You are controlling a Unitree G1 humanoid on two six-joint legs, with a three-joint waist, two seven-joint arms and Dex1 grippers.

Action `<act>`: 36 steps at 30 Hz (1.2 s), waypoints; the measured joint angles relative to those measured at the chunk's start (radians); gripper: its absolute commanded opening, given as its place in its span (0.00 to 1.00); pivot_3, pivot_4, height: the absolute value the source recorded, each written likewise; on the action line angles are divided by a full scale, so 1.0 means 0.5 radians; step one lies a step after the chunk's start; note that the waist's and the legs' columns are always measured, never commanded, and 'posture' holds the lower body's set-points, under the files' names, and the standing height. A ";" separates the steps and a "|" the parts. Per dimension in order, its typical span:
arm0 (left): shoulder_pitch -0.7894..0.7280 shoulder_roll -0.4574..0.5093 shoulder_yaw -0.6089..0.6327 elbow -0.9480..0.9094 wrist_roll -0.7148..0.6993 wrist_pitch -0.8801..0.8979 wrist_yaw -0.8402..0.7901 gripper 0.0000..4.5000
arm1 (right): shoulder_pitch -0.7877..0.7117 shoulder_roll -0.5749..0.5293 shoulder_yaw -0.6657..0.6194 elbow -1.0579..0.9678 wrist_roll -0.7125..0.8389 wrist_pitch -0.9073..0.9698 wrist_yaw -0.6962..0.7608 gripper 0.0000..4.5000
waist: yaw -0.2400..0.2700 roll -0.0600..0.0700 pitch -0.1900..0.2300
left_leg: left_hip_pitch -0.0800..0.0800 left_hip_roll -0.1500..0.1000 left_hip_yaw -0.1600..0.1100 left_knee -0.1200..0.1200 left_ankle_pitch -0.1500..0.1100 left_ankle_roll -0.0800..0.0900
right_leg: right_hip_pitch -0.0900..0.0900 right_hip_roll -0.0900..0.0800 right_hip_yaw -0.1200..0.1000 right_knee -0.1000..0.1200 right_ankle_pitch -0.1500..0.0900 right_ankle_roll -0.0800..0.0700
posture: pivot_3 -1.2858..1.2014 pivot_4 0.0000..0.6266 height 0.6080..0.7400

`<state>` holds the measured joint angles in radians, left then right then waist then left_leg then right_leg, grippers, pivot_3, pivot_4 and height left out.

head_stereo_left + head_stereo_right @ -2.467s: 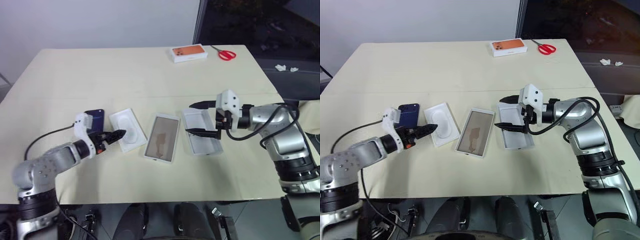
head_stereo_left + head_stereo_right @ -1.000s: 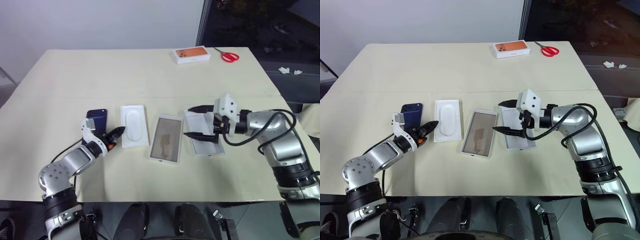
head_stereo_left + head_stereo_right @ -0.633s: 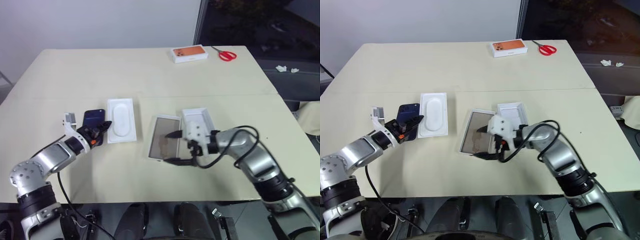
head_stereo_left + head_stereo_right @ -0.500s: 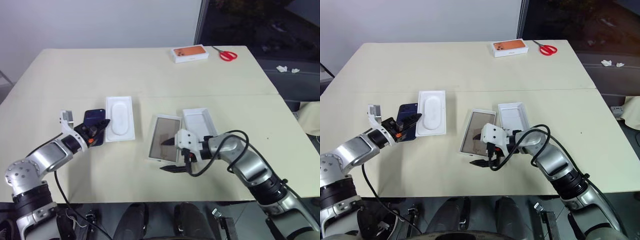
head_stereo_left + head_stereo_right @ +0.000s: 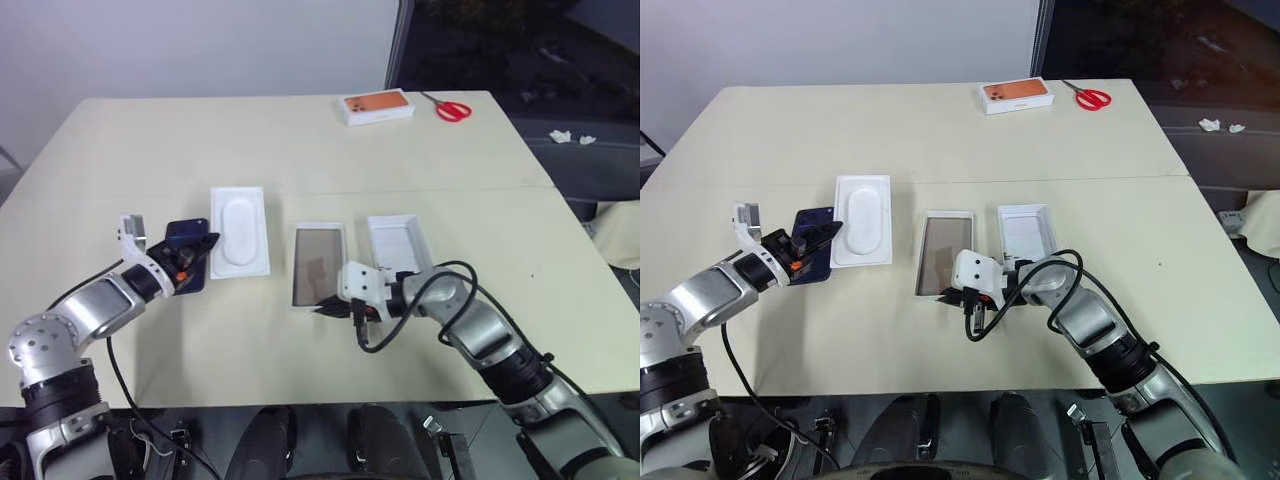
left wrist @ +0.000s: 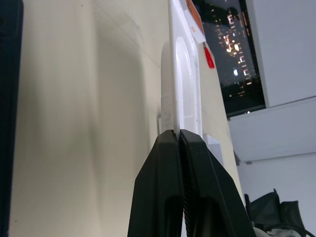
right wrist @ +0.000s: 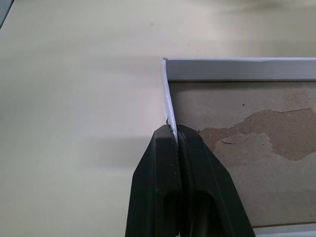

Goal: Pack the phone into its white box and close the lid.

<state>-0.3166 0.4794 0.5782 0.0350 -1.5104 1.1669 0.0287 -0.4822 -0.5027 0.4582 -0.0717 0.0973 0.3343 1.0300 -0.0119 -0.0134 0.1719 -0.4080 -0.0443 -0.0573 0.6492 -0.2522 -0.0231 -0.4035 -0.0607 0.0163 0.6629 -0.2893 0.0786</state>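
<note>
Pinching the near wall of the white box (image 5: 318, 279) at frame centre, the right gripper (image 5: 330, 308) is seen steadying it; the left gripper (image 5: 200, 248), fingers clenched, holds the white tray at left. Releasing the tray is judged next.

The cream table (image 5: 300, 140) carries the white box (image 5: 318, 264), lid (image 5: 396, 243), tray (image 5: 239, 230), orange-topped box (image 5: 376, 106) and scissors (image 5: 453, 108).
</note>
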 measured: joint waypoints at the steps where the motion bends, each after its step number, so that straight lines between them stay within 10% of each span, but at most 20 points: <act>1: 0.000 -0.001 -0.014 -0.003 -0.006 -0.011 0.000 0.00 | -0.030 0.019 0.015 0.054 -0.034 -0.047 -0.001 0.02 | -0.002 0.000 0.000 | 0.000 0.000 0.000 0.000 0.000 -0.001 | 0.000 0.000 0.000 0.000 0.000 0.000 | 0.52 0.24 1.00; 8: 0.000 -0.039 -0.070 -0.039 -0.056 -0.067 0.032 0.00 | -0.262 0.278 0.010 0.453 -0.170 -0.209 -0.152 0.02 | -0.005 0.000 0.000 | 0.000 0.000 0.000 -0.001 0.003 -0.005 | -0.002 0.001 0.000 0.001 0.000 0.000 | 0.52 0.24 1.00; 16: 0.001 -0.082 -0.130 -0.073 -0.088 -0.135 0.079 0.00 | -0.280 0.300 0.007 0.492 -0.189 -0.278 -0.138 0.76 | -0.001 -0.001 0.000 | -0.001 0.000 0.000 -0.001 0.003 -0.005 | -0.002 0.001 0.000 0.001 0.000 0.000 | 0.52 0.24 1.00; 36: -0.149 -0.217 -0.505 0.093 0.254 -0.205 -0.065 0.07 | -0.154 -0.134 -0.347 0.061 -0.007 -0.021 0.051 0.76 | 0.000 -0.002 0.000 | -0.001 0.003 0.000 -0.002 0.001 -0.001 | -0.002 0.004 0.000 0.000 0.000 0.000 | 0.52 0.24 1.00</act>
<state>-0.3909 0.3708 0.3255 0.0818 -1.3833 1.0642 -0.0039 -0.5591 -0.5695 0.2845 -0.0411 0.0939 0.3236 1.0553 -0.0121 -0.0143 0.1720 -0.4086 -0.0430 -0.0573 0.6483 -0.2517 -0.0237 -0.4045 -0.0588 0.0166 0.6631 -0.2893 0.0785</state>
